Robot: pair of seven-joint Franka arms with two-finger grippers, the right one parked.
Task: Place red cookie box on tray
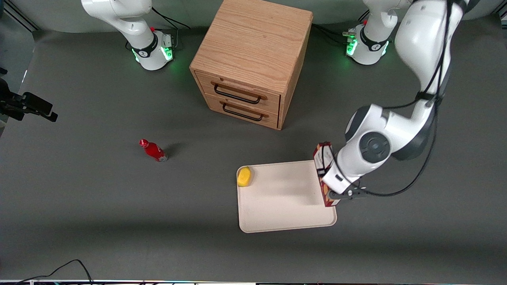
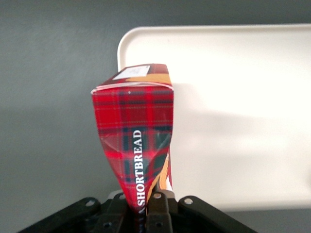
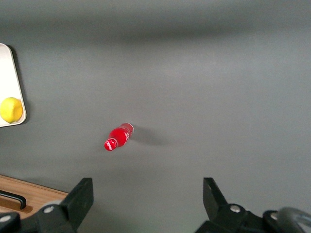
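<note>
gripper and red cookie box hang together at the edge of the tray that lies toward the working arm's end of the table in the front view. the box lies level in the grip, lifted and partly over the rim, which looks like a carry pose chosen so it can be lowered onto the bare cream surface. a yellow fruit rests in the tray corner toward the parked arm's end, well apart from the box, so most of the tray is open for it. a red bottle lies on the table toward the parked arm, and a wooden drawer cabinet stands farther from the camera. the arm's wrist covers the fingertips here.

wrist view on the working arm: the gripper pinches the red cookie box around its middle, the carton creased where it is squeezed. the tray lies just beside and under it. the clamped middle of the box is hidden.

parked arm's wrist view: only the tray corner, the yellow fruit, the red bottle and part of the drawer cabinet show.
</note>
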